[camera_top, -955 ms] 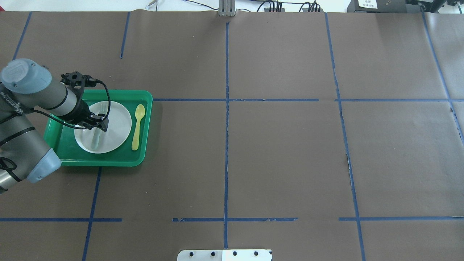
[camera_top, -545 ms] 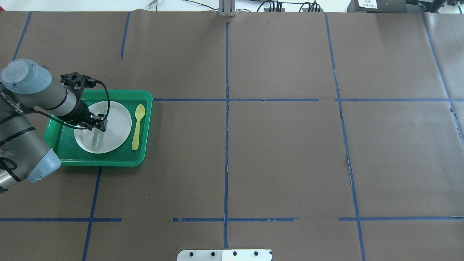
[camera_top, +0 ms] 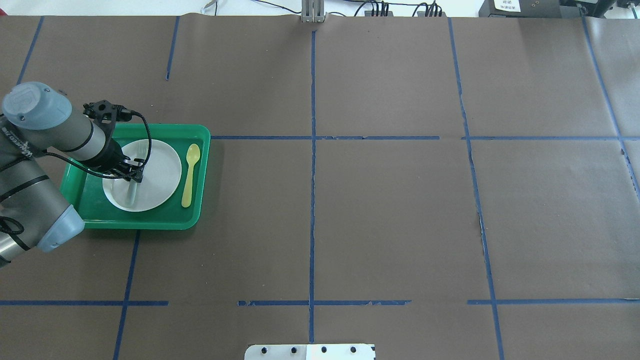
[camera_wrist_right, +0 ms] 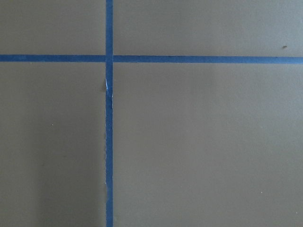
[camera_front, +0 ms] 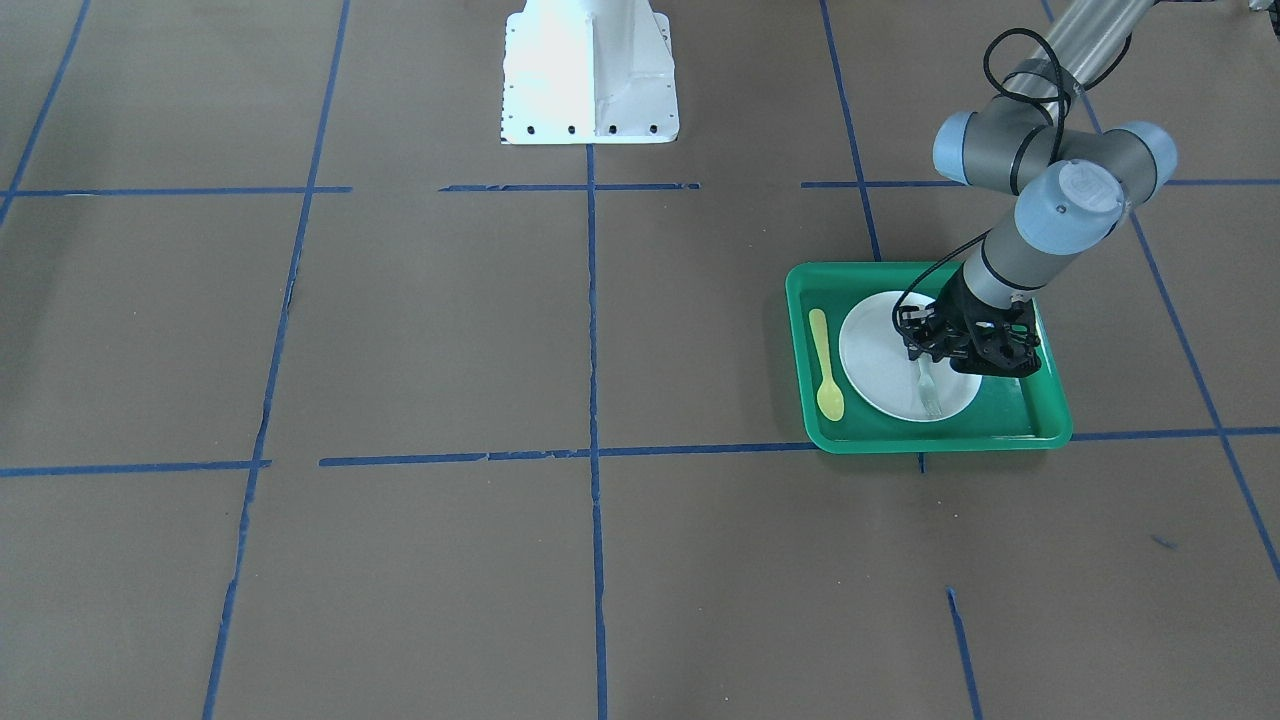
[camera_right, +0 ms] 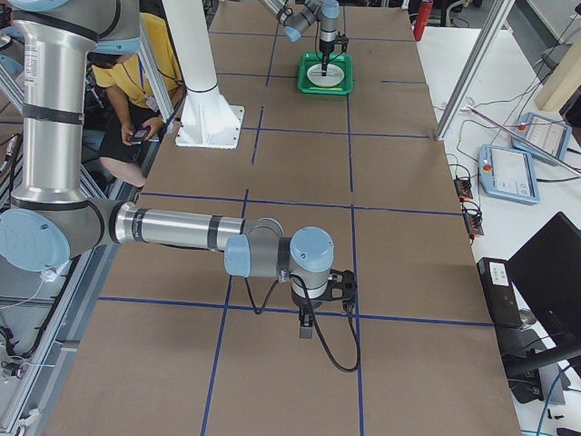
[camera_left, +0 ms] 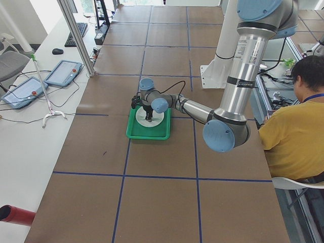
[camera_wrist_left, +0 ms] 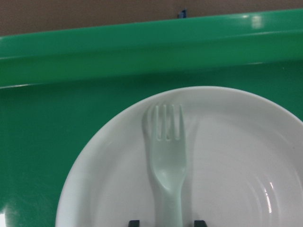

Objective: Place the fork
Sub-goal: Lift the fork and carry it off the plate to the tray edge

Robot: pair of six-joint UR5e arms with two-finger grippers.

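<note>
Brown-paper tbl [camera_top: 390, 215] w/ blue tape grid [camera_top: 312, 200]; fork [camera_wrist_left: 166, 165] on plate [camera_wrist_left: 236, 156].

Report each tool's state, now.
Left tool: open, straddling the fork handle.
Right tool: empty; open or closed, cannot tell.

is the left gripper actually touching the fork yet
Apart. In the left wrist view the left gripper has its fingertips on either side of the fork, with a strip of white plate showing between each tip and the handle.
</note>
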